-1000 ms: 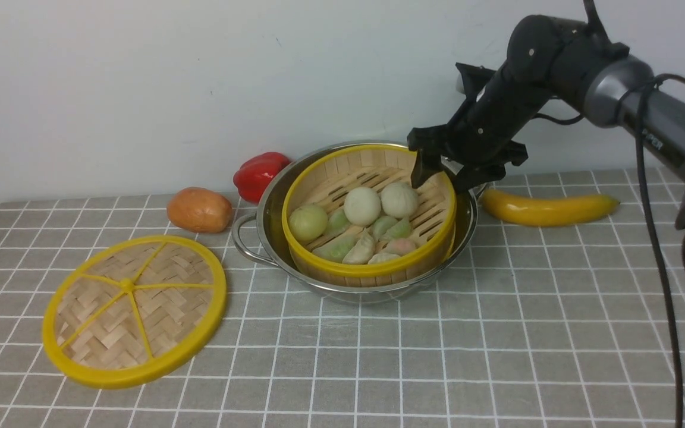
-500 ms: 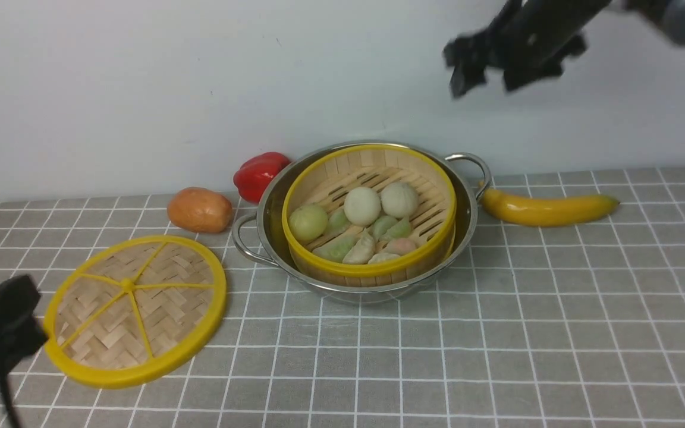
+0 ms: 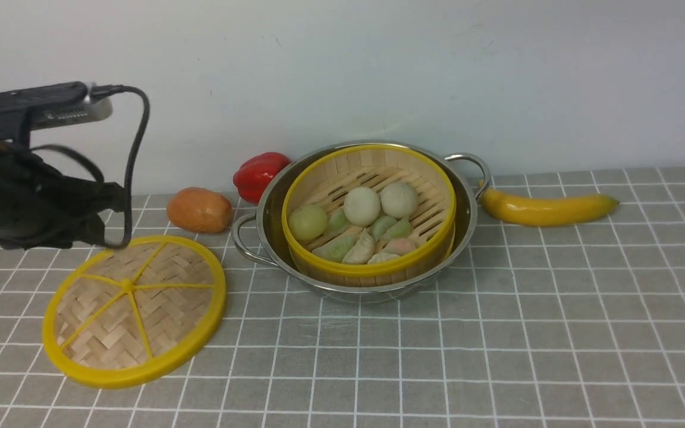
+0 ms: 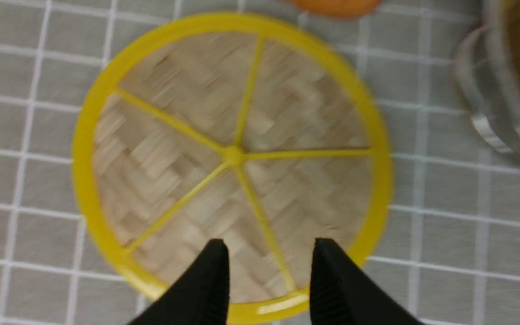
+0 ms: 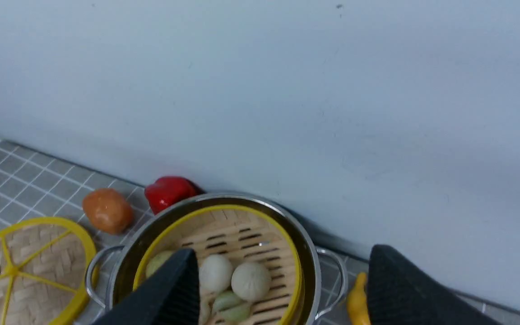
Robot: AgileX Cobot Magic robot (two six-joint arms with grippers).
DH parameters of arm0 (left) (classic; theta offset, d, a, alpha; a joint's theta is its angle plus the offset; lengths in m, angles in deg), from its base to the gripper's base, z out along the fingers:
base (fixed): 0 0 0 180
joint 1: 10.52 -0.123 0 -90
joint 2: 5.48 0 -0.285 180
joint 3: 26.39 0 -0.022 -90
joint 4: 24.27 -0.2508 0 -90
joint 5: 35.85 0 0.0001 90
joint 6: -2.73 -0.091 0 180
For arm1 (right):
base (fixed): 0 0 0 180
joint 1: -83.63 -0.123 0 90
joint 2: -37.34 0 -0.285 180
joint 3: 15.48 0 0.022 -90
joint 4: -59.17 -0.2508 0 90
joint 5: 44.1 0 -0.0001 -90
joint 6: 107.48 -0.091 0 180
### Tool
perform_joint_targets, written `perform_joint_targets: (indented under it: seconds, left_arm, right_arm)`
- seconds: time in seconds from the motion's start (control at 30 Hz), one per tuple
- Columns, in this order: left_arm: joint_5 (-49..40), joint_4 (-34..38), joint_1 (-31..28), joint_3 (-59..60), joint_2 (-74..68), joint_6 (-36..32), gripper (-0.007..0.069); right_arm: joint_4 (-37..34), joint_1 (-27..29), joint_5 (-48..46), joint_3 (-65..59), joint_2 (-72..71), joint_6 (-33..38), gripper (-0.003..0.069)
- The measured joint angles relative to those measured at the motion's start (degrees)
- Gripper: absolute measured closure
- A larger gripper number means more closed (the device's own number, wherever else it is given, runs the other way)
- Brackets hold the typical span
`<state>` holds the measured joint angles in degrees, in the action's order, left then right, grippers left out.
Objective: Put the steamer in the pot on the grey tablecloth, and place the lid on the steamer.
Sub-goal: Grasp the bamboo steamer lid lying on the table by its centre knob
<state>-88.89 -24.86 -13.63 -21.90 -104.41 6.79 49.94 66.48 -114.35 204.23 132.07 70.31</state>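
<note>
**A:** Both arms have shifted since the earlier frame. The right arm, which reached over the pot's far rim, is gone from the front view, and the left arm (image 3: 33, 202) has come in at the left edge.

**B:** And the claws?

**A:** The left gripper (image 4: 270, 243) hangs over the lid (image 3: 134, 309) with its fingers apart and nothing between them. The right gripper (image 5: 283, 251) shows only in its own wrist camera. It is spread wide, empty, and high above the pot.

**B:** Where is the lid?

**A:** It lies flat on the grey tablecloth (image 3: 497, 333) in the lower left of the frame, just beside the pot's left handle. It has not moved.

**B:** And the steamer?

**A:** The steamer (image 3: 372, 270) sits inside the pot (image 3: 271, 208) at the centre of the frame, uncovered, in the same place as before. Buns and dumplings (image 3: 362, 206) lie on its slatted floor.

**B:** What is farther back?

**A:** An orange fruit (image 3: 199, 209) and a red pepper (image 3: 257, 172) lie left of the pot, and a banana (image 3: 547, 208) lies to its right. Behind them is the pale wall (image 3: 342, 71).
</note>
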Motion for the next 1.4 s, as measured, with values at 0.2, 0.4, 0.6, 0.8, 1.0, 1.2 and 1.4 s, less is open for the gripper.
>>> perform_joint_targets:
  seconds: [0.2, 0.4, 0.6, 0.8, 1.0, 1.2, 1.4]
  left_arm:
    - [-5.64, -2.90, 0.00, -9.61, -10.27, 0.73, 0.0382]
    - [-5.52, -2.63, 0.00, -11.85, -15.89, -0.41, 0.0382]
    - [-3.23, -2.63, 0.00, -11.91, -20.35, -2.11, 0.0382]
    - [-0.64, -2.28, 0.00, -12.01, -22.22, -2.58, 0.0382]
    - [-0.34, -0.12, 0.00, -12.08, -24.16, -3.24, 0.0382]
    - [-0.40, 0.01, 0.00, -12.08, -25.09, -3.41, 0.0382]
    - [-0.88, 0.01, 0.00, -12.08, -26.08, -3.41, 0.0382]
  right_arm:
    - [-0.06, 0.00, -0.23, -17.04, -12.81, 0.62, 0.0210]
    - [-0.12, 0.00, -0.46, -30.25, -24.07, 0.82, 0.0241]
    - [-0.36, 0.00, -0.52, -38.54, -35.86, 0.42, 0.0271]
    - [-0.53, 0.00, -0.59, -39.68, -43.44, -0.26, 0.0293]
    - [-0.73, 0.00, -0.59, -39.68, -46.63, -1.00, 0.0325]
    - [-1.84, 0.00, -0.59, -39.70, -46.68, -2.21, 0.0356]
    - [-3.89, 0.00, -0.53, -39.75, -46.68, -2.21, 0.0382]
